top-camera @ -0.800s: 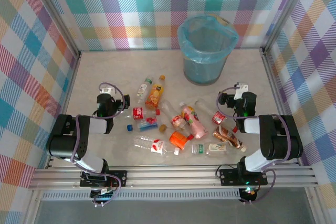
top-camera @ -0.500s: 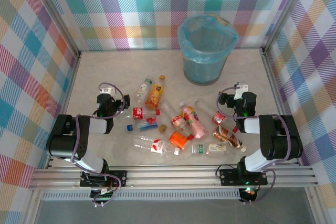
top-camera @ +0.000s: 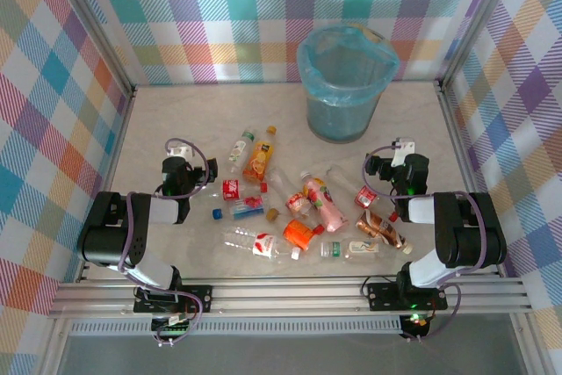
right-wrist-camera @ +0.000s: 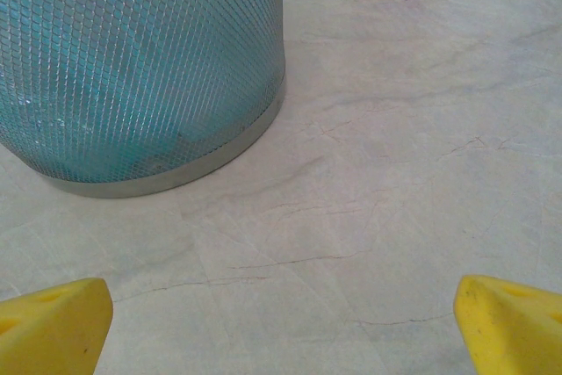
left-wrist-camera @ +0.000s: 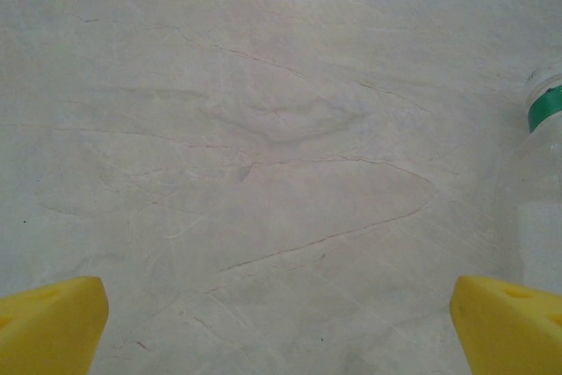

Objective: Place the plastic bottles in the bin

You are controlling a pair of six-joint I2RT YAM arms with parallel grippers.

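Observation:
Several plastic bottles lie scattered mid-table: an orange one [top-camera: 260,161], a clear one with a green cap [top-camera: 240,148], a pink one [top-camera: 327,209], a clear red-labelled one [top-camera: 255,241] and others. The grey mesh bin [top-camera: 347,85] with its blue bag stands upright at the back. My left gripper [top-camera: 178,162] rests left of the pile, open over bare table [left-wrist-camera: 281,327], with a clear green-banded bottle [left-wrist-camera: 544,182] at its right edge. On the other side of the pile my right gripper [top-camera: 399,155] is open and empty [right-wrist-camera: 281,327], and the bin's wall [right-wrist-camera: 132,68] is ahead to its left.
Checked walls close in the table on three sides. The caps [top-camera: 217,213] are on the bottles. Bare marble-patterned table [top-camera: 176,116] stretches between the pile and the back wall, left of the bin.

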